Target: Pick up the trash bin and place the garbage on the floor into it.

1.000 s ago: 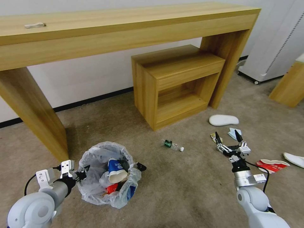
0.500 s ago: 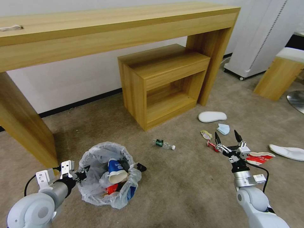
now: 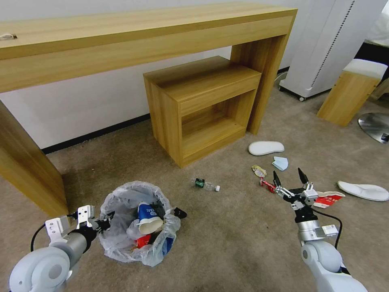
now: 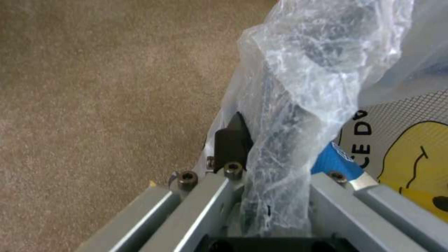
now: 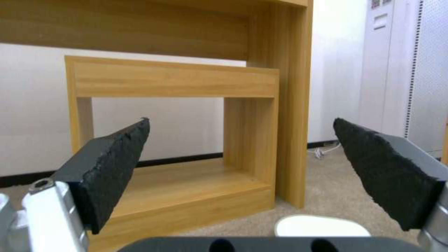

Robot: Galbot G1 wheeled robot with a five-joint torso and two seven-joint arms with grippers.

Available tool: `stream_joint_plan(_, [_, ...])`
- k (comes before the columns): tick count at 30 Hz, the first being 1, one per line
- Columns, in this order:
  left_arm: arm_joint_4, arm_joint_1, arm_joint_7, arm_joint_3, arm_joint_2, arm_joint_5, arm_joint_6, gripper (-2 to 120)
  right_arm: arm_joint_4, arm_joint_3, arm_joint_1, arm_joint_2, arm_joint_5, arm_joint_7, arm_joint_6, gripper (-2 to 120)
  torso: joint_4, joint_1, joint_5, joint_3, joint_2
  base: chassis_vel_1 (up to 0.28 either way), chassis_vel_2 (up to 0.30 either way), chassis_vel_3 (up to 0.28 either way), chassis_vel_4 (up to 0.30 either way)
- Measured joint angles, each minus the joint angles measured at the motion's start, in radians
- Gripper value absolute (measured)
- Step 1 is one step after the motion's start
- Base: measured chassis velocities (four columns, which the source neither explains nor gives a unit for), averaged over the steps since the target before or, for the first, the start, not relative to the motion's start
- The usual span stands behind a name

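Left pincer (image 3: 106, 224) clamped on the trash bin (image 3: 135, 223) rim at the bin's 9 o'clock, plastic liner (image 4: 299, 115) pinched between its fingers (image 4: 231, 143). Bin sits at 7 o'clock in the head view, holding a blue-white cup (image 3: 148, 218) and red scraps. Right pincer (image 3: 289, 178) at 4 o'clock, spread wide, nothing in it, above the floor (image 3: 227, 235). Garbage on the carpet: small bottle (image 3: 206, 185) near center, red wrapper (image 3: 267, 185) just beside the right pincer's left finger, face mask (image 3: 280, 163) at its 11 o'clock and candy wrapper (image 3: 258, 170) at its 10 o'clock, red-white bowl (image 3: 329, 199) at its 3 o'clock, 2 white slippers (image 3: 266, 147) (image 3: 363, 190) farther out.
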Motion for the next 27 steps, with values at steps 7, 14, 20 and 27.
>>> stream_joint_plan(7, [-0.004, 0.012, -0.001, -0.009, -0.003, 0.001, -0.007, 0, -0.003, -0.008, 0.009, 0.006, -0.028, 0.004, 0.005, 100, 0.0, 0.0, 0.0, 0.0, 0.0, 0.0, 0.0, 0.0, 0.0])
stream_joint_plan(14, [-0.01, 0.014, -0.001, -0.009, -0.007, 0.002, -0.008, 0, -0.006, -0.009, 0.007, 0.011, -0.044, 0.007, 0.01, 100, 0.0, 0.0, 0.0, 0.0, 0.0, 0.0, 0.0, 0.0, 0.0])
stream_joint_plan(20, [-0.01, 0.016, 0.001, -0.006, -0.013, 0.01, -0.01, 0, -0.009, -0.009, 0.002, 0.009, -0.048, 0.007, 0.016, 100, -0.0001, 0.0, 0.0001, 0.0, 0.0, -0.029, 0.023, 0.022, -0.033])
stream_joint_plan(27, [-0.01, 0.017, 0.003, -0.005, -0.016, 0.013, -0.011, 0, -0.009, -0.01, 0.003, 0.008, -0.047, 0.007, 0.021, 100, -0.0001, 0.0, 0.0, 0.0, 0.0, -0.098, 0.102, 0.104, -0.1])
